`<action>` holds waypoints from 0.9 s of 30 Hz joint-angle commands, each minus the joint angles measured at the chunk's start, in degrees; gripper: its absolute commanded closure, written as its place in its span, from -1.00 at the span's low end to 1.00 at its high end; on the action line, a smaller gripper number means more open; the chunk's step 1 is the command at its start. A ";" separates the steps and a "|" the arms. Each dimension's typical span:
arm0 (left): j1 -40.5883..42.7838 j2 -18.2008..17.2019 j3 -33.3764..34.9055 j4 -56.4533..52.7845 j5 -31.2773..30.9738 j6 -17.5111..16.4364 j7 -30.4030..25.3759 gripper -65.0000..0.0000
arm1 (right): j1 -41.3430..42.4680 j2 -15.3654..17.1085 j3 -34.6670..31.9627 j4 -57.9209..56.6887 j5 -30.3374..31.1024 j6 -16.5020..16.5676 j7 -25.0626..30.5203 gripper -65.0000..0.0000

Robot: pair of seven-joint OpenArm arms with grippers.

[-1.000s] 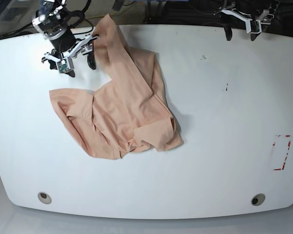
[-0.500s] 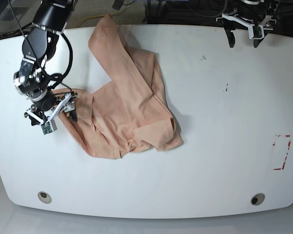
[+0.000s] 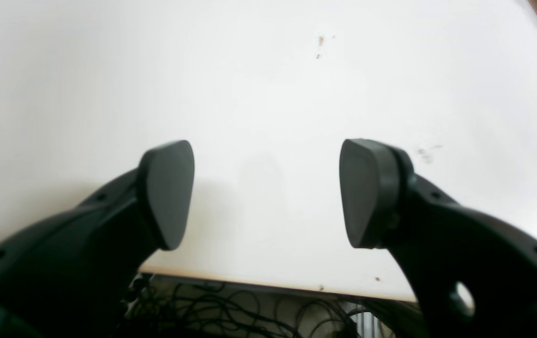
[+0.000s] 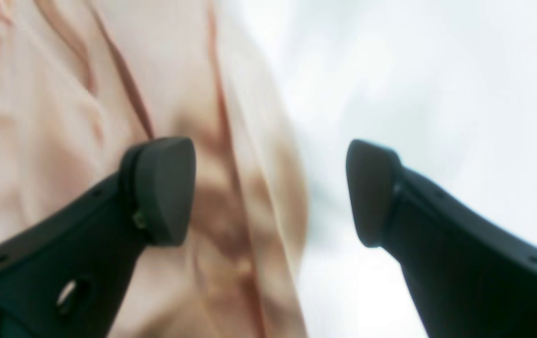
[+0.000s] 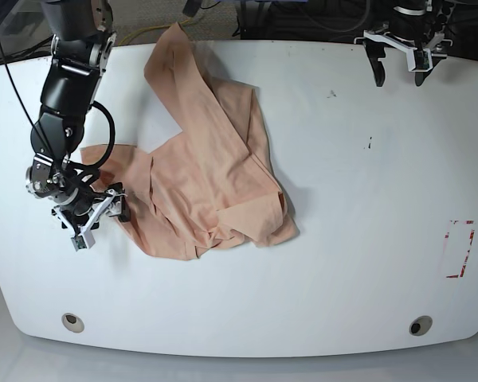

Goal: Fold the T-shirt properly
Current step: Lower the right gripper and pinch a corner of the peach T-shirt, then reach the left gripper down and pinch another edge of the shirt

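Currently we're lining up a grab on the crumpled T-shirt (image 5: 207, 167) edge.
Right tool (image 5: 102, 213) open, straddling the hem; next, descend and pinch. Left tool (image 5: 398, 60) open, idle over the worktop (image 5: 350, 239).

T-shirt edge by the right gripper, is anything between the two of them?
Nothing visible blocks it. The right gripper is open at the T-shirt's left edge; in the right wrist view one finger is over the fabric and the other over bare table. Whether it touches the cloth is unclear.
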 commanded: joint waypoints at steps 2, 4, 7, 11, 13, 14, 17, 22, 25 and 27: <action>-0.88 -0.32 0.61 0.75 0.05 0.18 -1.47 -0.36 | 4.56 0.61 0.20 -5.61 -2.84 -0.07 3.77 -0.48; -1.58 -0.32 0.79 0.84 0.05 0.18 -1.47 -0.37 | 5.52 0.44 0.20 -8.33 -5.13 -0.07 5.53 -0.48; -3.08 -0.41 1.23 1.01 0.05 0.18 -1.47 -0.37 | 7.37 -0.70 0.20 -14.05 -8.64 -0.07 9.48 -0.42; -6.16 -1.55 3.43 1.19 0.05 0.18 0.20 -0.38 | 7.81 -1.06 0.20 -16.16 -10.93 -0.07 12.12 0.14; -8.88 -2.78 4.92 1.19 0.05 0.18 3.28 -0.38 | 7.81 -1.14 0.20 -16.16 -11.55 -0.07 12.38 0.58; -10.20 -3.05 5.62 1.19 0.05 0.18 4.69 -0.38 | 7.81 -1.14 0.20 -16.16 -11.63 -0.07 12.38 0.72; -16.09 -2.87 7.91 1.19 0.05 0.18 11.10 -0.38 | 7.81 -1.14 0.11 -16.07 -11.63 -0.07 12.38 1.00; -27.69 -2.87 13.45 1.01 -0.30 0.09 23.59 -0.38 | 7.72 -1.23 0.11 -16.07 -11.63 -0.07 12.38 0.94; -34.90 -2.52 16.35 0.66 -0.48 0.09 31.06 -0.38 | 7.46 -1.23 0.11 -16.07 -11.63 -0.07 12.29 0.94; -38.86 -0.94 17.84 -0.48 -1.36 0.00 33.17 -0.38 | 7.46 -1.23 0.11 -16.07 -11.63 -0.07 12.29 0.94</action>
